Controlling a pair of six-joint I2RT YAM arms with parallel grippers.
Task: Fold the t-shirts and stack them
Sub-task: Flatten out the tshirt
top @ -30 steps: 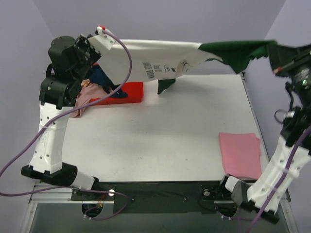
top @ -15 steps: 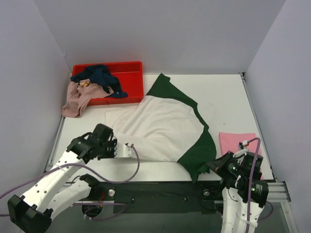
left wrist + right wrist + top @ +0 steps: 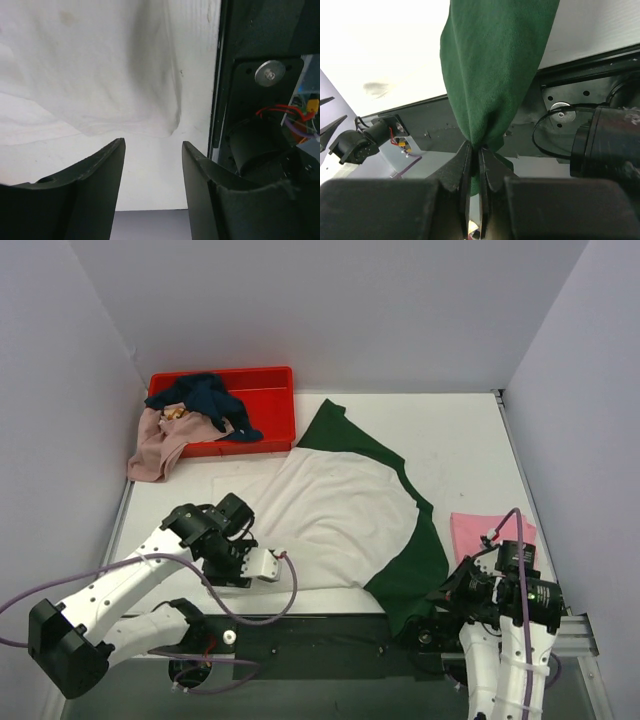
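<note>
A white t-shirt with dark green sleeves lies spread flat on the table, its back up. My left gripper stands open just off its near left hem. In the left wrist view the white hem lies just beyond the open left gripper, and nothing is between the fingers. My right gripper is shut on the green sleeve at the table's near edge. The right wrist view shows green cloth pinched in the right gripper. A folded bright pink t-shirt lies at the near right.
A red crate stands at the back left, holding a navy tee; a dusty pink tee spills over its front wall. The black base rail runs along the table's near edge, close to both grippers.
The shirt, held stretched in the air a second ago, now lies on the table. Both arms came down to the near edge. My left gripper has opened and let go of the hem.
</note>
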